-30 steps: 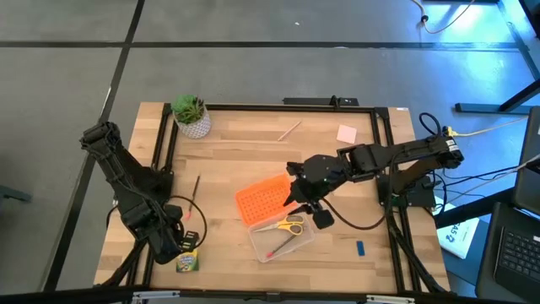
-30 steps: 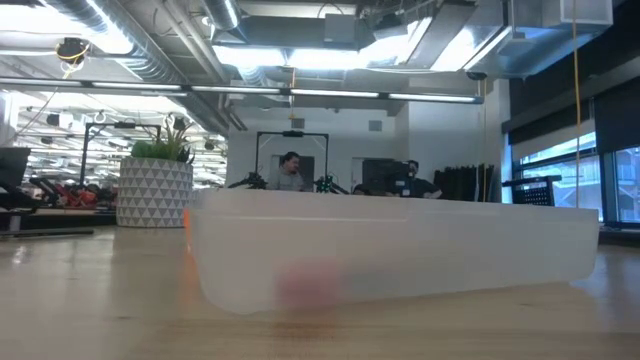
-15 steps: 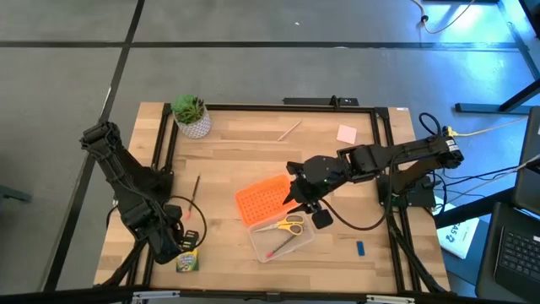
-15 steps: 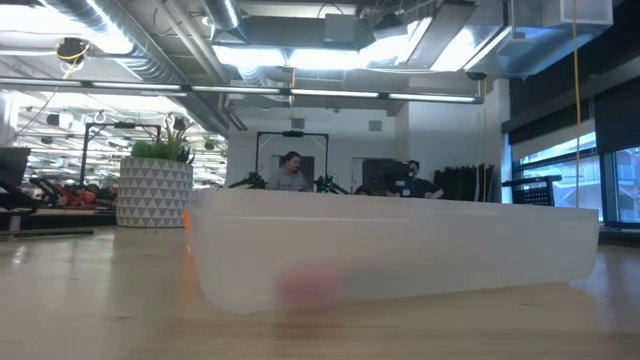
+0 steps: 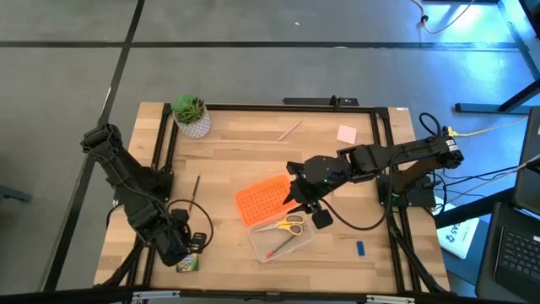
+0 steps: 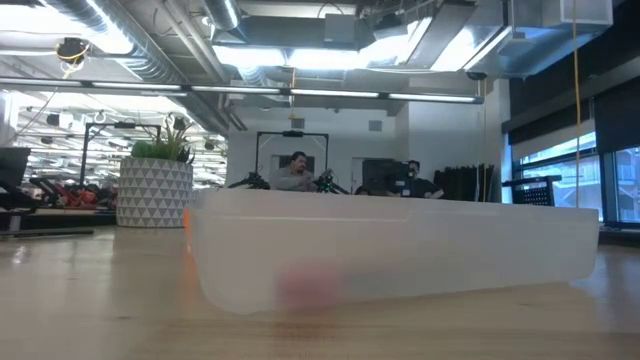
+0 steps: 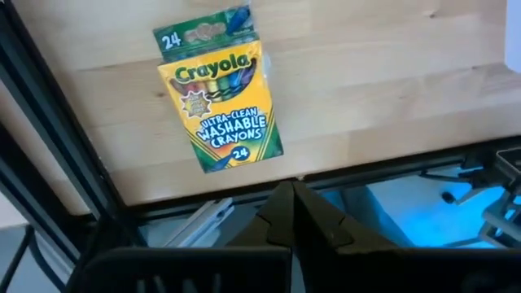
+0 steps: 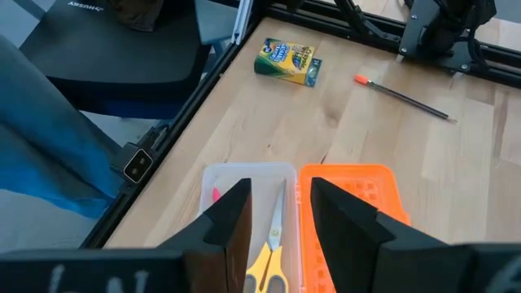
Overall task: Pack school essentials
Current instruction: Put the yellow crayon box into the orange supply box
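Observation:
The clear case [image 5: 283, 236] lies near the table's middle. It holds the yellow-handled scissors [image 5: 291, 225] and a red-tipped pencil [image 5: 275, 249]. My right gripper [image 8: 281, 207] hovers open above the case and touches nothing. The green-and-yellow crayon box [image 7: 218, 98] lies flat by the near left corner. My left gripper [image 7: 291, 195] is shut just beside it and above it, clear of it. A dark pencil [image 5: 196, 192], a pale wooden pencil [image 5: 289, 130], the pink note pad [image 5: 346, 133] and the blue eraser [image 5: 360, 248] lie loose on the table.
The orange perforated lid [image 5: 266, 199] lies tilted against the case's far-left side. The potted plant [image 5: 192, 116] stands at the far left corner. A black frame rail [image 5: 160, 160] runs along the table's edges. In the low view the case [image 6: 400, 250] fills the foreground, and people sit behind the table.
My left arm has shifted a little toward the near edge and toward the right, beside the crayon box. My right arm and the case's contents have kept still.

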